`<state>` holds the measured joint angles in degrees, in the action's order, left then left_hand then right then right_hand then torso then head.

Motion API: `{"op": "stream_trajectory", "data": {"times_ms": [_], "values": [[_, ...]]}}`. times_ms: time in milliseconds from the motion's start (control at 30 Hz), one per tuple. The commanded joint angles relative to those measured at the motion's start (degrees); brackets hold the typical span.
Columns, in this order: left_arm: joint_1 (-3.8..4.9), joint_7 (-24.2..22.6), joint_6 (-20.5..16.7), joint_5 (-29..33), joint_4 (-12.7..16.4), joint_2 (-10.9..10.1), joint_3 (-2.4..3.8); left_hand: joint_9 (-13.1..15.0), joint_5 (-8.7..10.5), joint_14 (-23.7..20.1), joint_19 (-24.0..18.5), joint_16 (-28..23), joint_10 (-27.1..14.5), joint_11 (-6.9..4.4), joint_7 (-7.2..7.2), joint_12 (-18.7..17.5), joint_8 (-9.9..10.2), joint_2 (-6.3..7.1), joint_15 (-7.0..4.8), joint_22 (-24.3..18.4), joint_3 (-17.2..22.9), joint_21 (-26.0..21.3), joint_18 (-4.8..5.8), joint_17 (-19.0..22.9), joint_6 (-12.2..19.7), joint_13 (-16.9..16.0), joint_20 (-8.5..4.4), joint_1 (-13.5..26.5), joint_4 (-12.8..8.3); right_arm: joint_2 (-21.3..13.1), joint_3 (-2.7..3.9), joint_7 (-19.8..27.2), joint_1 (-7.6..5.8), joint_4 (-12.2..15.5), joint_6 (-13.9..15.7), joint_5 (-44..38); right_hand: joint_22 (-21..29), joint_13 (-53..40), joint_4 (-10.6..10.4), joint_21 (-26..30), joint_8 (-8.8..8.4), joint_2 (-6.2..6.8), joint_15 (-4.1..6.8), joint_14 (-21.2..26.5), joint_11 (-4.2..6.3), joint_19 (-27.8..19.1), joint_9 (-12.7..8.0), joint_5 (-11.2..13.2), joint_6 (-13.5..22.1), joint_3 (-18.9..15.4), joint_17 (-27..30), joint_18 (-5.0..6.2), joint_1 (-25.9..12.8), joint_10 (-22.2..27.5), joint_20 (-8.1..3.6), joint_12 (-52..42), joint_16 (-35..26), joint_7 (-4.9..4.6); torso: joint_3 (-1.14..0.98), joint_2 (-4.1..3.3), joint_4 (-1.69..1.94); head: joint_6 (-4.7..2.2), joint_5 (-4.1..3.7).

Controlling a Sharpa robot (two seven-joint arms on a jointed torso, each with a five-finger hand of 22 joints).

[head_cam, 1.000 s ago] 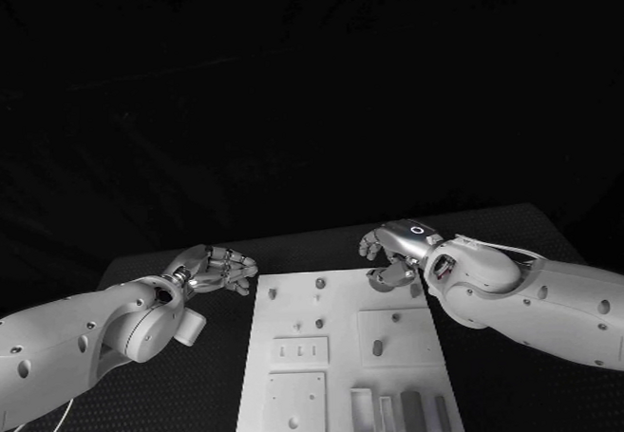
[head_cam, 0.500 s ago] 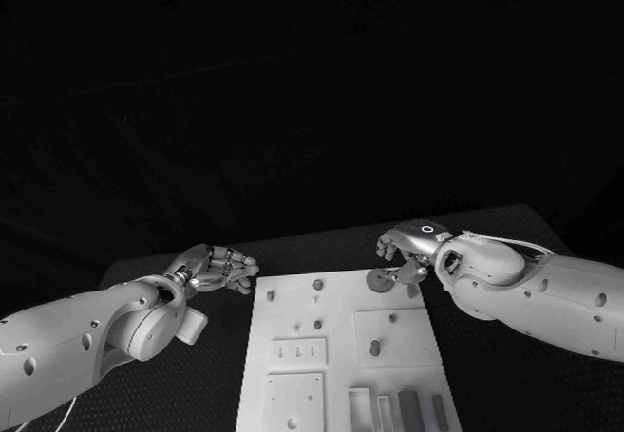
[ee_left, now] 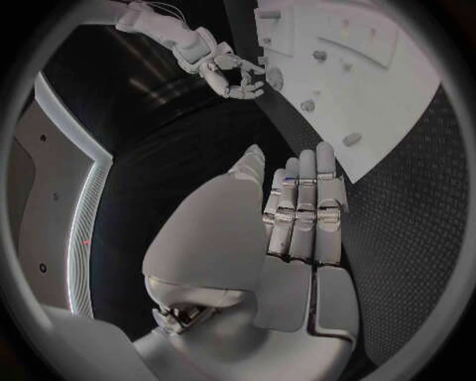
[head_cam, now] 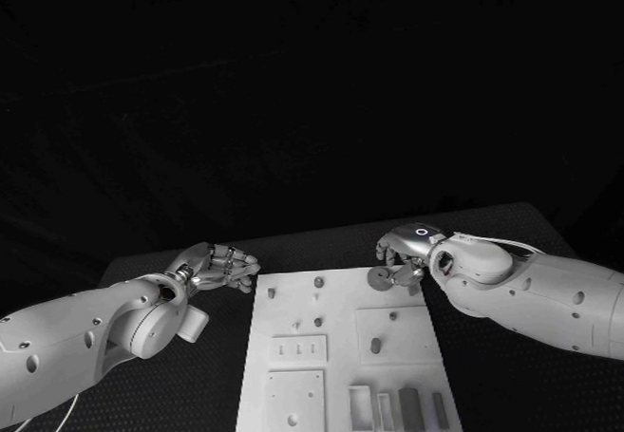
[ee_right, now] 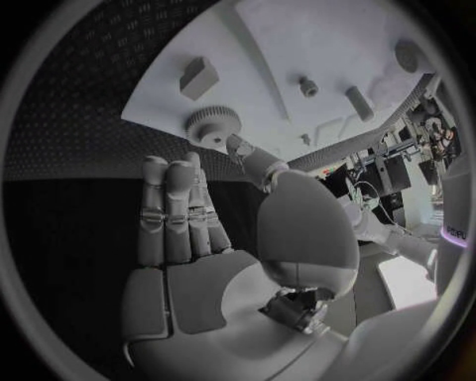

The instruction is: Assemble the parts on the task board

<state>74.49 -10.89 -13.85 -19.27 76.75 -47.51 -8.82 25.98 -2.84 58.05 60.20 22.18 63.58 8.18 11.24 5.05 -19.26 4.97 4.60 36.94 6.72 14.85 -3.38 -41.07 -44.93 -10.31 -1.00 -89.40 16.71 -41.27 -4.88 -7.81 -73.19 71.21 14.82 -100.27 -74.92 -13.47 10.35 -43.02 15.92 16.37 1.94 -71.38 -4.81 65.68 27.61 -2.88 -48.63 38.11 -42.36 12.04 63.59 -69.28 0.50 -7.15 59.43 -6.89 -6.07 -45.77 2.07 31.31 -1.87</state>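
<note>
Two hands, one task board, several small parts. The task board (head_cam: 347,357), a white plate, lies lengthwise in the middle of the black table (head_cam: 195,391), between the two arms.

Left hand (head_cam: 218,269): just off the board's far left corner, over the table; holds nothing. In the left wrist view its fingers (ee_left: 302,210) lie straight and close together, the thumb beside them, not curled.

Right hand (head_cam: 403,256): at the board's far right corner. In the right wrist view its fingers (ee_right: 178,210) are stretched out side by side, apart from the thumb; the thumb tip (ee_right: 238,147) touches or nearly touches a toothed gear (ee_right: 213,125) on the board. Contact cannot be told for certain; nothing is gripped.

Gear (head_cam: 380,278): round, grey, sitting at the board's far right corner, just below the right hand.

Other parts: a small block (ee_right: 198,77) standing on the board near the gear; short pegs (head_cam: 319,283) upright in the far half of the board; narrow dark bars (head_cam: 411,411) beside empty slots at the near right end.
</note>
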Motion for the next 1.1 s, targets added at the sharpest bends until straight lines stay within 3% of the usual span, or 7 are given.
{"op": "stream_trajectory", "data": {"times_ms": [33,233,400,500,533,567,1100], "values": [[-0.03,-0.7,0.8,0.2,0.1,0.1,0.02,0.1,-0.10,0.5,-0.5,-0.4,0.1,0.19,0.20,-0.3,0.3,-0.25,0.03,0.1,0.3,-0.3,-0.67,-0.1,-0.1,-0.1,-0.09,0.5,-0.1,0.3,-0.05,1.1,0.25,-0.6,-2.4,-0.3,-0.8,-0.2,-0.2,0.4,0.19,0.15,-0.38,0.2,-0.05,-0.5,0.0,0.1,0.2,-0.1,0.1,2.96,0.1,0.6,-0.05,0.2,0.2,-0.12,-0.02,0.00,0.00,0.25,0.07],[-0.07,-0.7,0.9,0.2,0.1,0.1,0.02,0.1,-0.10,0.5,-0.5,-0.4,0.1,0.20,0.20,-0.3,0.3,-0.25,0.04,0.1,0.3,-0.3,-0.67,-0.1,-0.1,-0.1,-0.09,0.5,-0.1,0.9,-0.12,1.1,0.43,-1.8,-2.4,-0.3,-0.9,-1.3,-0.7,0.4,0.58,0.13,-0.48,0.5,-0.10,-0.8,0.1,0.1,-0.1,-0.1,0.1,2.96,-0.4,-0.1,0.10,-0.2,0.3,-0.61,-0.05,0.00,-0.11,0.38,0.24],[-0.12,-0.7,0.9,0.2,0.0,0.1,0.02,0.1,-0.10,0.5,-0.5,-0.4,0.1,0.21,0.21,-0.3,0.3,-0.26,0.04,0.1,0.3,-0.3,-0.67,-0.1,-0.1,-0.1,-0.09,0.6,-0.1,1.0,-0.13,1.1,0.46,-1.8,-2.4,-0.3,-1.1,-12.8,-0.8,-0.5,1.50,0.14,2.59,-0.6,3.32,0.2,0.4,0.0,-1.2,-1.9,-0.9,2.96,-0.6,-7.0,-0.22,-11.2,2.6,0.05,-0.03,-0.03,-0.05,0.53,0.25],[-0.12,-0.7,0.9,0.2,0.1,0.1,0.02,0.1,-0.10,0.5,-0.5,-0.5,0.0,0.21,0.21,-0.4,0.3,-0.26,0.04,0.1,0.3,-0.3,-0.67,-0.1,-0.1,-0.1,-0.09,0.6,-0.1,1.0,-0.13,1.3,0.46,-1.8,-2.0,0.3,-1.3,-33.9,-1.2,-1.6,1.45,0.06,3.71,0.3,4.71,0.7,0.2,-0.3,-1.4,-2.5,-4.3,2.96,-0.7,2.6,-0.62,-32.0,8.0,-0.19,-0.08,-0.02,-0.13,0.62,0.32],[-0.13,-0.7,1.0,0.2,0.1,0.1,0.02,0.1,-0.10,0.5,-0.5,-0.5,0.0,0.21,0.21,-0.4,0.3,-0.26,0.04,0.1,0.3,-0.3,-0.67,-0.1,-0.1,-0.1,-0.09,0.6,-0.1,1.1,-0.13,1.3,0.47,-1.8,-1.9,0.6,-1.4,-39.2,-1.4,-2.1,1.40,0.00,4.26,-0.5,4.62,1.0,0.1,-0.2,-1.4,-2.6,-5.8,2.96,-0.7,2.4,-0.82,-38.8,10.7,-0.39,-0.09,-0.02,-0.16,0.62,0.33],[-0.13,-0.7,1.0,0.2,0.1,0.1,0.02,0.1,-0.10,0.5,-0.5,-0.5,0.0,0.21,0.21,-0.4,0.3,-0.26,0.04,0.1,0.3,-0.3,-0.67,-0.1,-0.1,-0.1,-0.09,0.6,-0.1,1.1,-0.13,1.3,0.47,-1.8,-1.7,1.1,-1.3,-49.9,-2.0,-3.5,1.50,-0.37,3.95,1.9,4.37,0.9,0.1,-0.2,-1.8,-1.4,-8.7,2.96,-0.9,11.2,-1.51,-49.9,14.4,0.07,-0.09,-0.04,-0.15,0.64,0.34],[-0.12,-0.5,1.0,0.1,0.4,-0.1,0.02,0.1,-0.10,0.6,-0.5,-0.5,0.0,0.22,0.22,-0.4,0.3,-0.27,0.04,0.1,0.3,-0.4,-0.67,-0.2,0.0,-0.1,-0.09,0.6,-0.1,2.2,-0.12,1.6,0.73,-3.9,-2.9,3.2,-1.2,-52.4,-3.3,-7.8,1.34,-0.75,3.85,0.1,4.53,2.1,-0.1,0.1,-1.2,-0.5,-11.4,2.96,-1.7,9.1,-2.78,-59.2,21.2,0.25,-0.07,-0.04,-0.11,1.08,0.52]]}}
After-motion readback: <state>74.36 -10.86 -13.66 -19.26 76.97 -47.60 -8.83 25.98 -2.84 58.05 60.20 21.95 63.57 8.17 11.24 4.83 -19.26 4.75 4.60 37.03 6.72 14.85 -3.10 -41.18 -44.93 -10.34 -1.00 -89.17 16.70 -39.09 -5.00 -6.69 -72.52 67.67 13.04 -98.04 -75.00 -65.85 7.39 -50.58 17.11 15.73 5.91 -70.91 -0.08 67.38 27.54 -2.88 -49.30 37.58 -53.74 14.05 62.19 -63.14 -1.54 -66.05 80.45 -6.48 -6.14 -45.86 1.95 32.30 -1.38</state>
